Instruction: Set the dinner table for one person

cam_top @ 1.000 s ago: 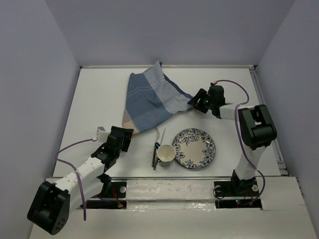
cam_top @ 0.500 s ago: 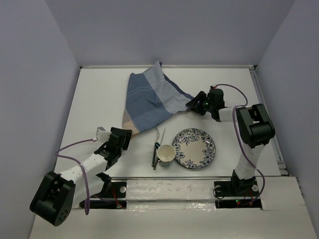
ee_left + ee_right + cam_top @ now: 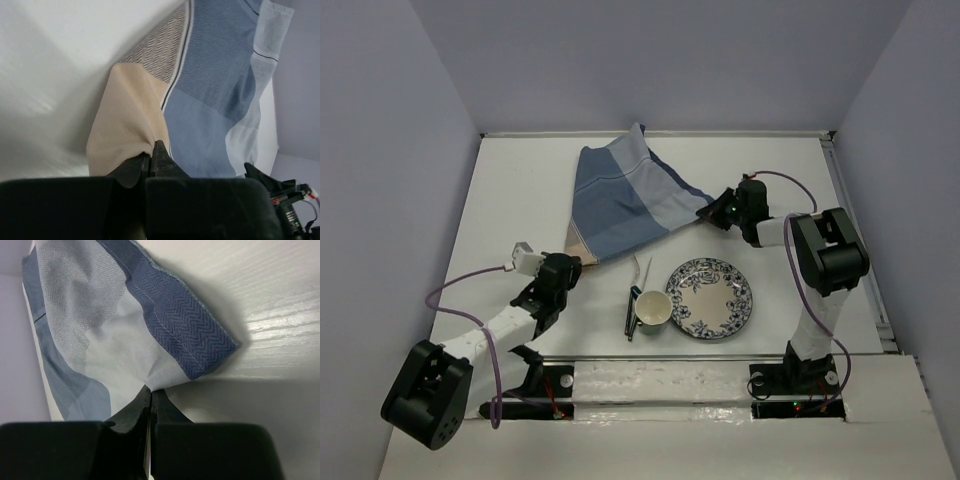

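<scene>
A crumpled blue-and-tan striped placemat (image 3: pixel 620 200) lies at the back middle of the white dinner table (image 3: pixel 520 200). My left gripper (image 3: pixel 572 266) is at its near left corner. In the left wrist view that gripper (image 3: pixel 151 156) is shut on the tan corner of the placemat (image 3: pixel 210 90). At the cloth's right corner is my right gripper (image 3: pixel 713 211). The right wrist view has it (image 3: pixel 150 391) shut on the pale blue edge of the placemat (image 3: pixel 100 330). A blue-patterned plate (image 3: pixel 709 297), a white cup (image 3: pixel 653 308) and cutlery (image 3: pixel 638 285) sit near the front.
Grey walls enclose the table on the left, back and right. The cup touches the plate's left rim, with the cutlery just left of the cup. Bare tabletop (image 3: pixel 780 290) lies right of the plate and left of the placemat.
Both grippers were open and have shut on the placemat's corners. The left gripper slid forward to the tan corner; the right one edged in to the blue corner.
</scene>
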### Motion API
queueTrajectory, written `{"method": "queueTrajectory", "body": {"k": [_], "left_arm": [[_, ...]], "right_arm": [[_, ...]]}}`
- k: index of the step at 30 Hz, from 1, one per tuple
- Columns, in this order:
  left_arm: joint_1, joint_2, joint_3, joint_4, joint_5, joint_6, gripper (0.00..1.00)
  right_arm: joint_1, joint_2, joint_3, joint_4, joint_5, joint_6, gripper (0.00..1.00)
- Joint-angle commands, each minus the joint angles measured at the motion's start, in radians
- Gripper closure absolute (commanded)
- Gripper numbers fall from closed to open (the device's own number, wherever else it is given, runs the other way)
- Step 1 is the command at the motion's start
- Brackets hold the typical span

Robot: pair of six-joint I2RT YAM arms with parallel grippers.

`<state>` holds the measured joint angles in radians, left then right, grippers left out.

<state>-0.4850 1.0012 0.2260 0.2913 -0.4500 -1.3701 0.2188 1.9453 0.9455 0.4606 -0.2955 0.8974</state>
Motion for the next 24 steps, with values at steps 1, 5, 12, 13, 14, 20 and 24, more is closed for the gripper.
{"method": "queueTrajectory", "body": {"k": [1,5,12,13,14,20,24], "left_arm": [[-0.001,0.008,0.125,0.152,-0.101,0.252,1.0],[-0.001,0.008,0.32,0.18,-0.131,0.569,1.0],[-0.004,-0.044,0.654,0.236,-0.018,0.822,1.0],[-0.006,-0.05,0.679,0.235,0.003,0.836,1.0],[-0.006,-0.061,0.697,0.235,0.013,0.848,1.0],[-0.006,-0.056,0.819,0.232,0.076,0.907,1.0],[-0.004,0.005,0.86,0.229,0.091,0.928,1.0]], "right_arm": [[0.01,-0.092,-0.005,0.098,0.084,-0.089,1.0],[0.01,-0.3,0.013,-0.034,0.185,-0.249,1.0],[0.01,-0.662,0.203,-0.318,0.291,-0.445,1.0],[0.01,-0.686,0.225,-0.339,0.306,-0.457,1.0],[0.01,-0.707,0.249,-0.388,0.326,-0.466,1.0],[0.01,-0.767,0.415,-0.525,0.319,-0.518,1.0],[0.01,-0.714,0.472,-0.554,0.328,-0.538,1.0]]}}
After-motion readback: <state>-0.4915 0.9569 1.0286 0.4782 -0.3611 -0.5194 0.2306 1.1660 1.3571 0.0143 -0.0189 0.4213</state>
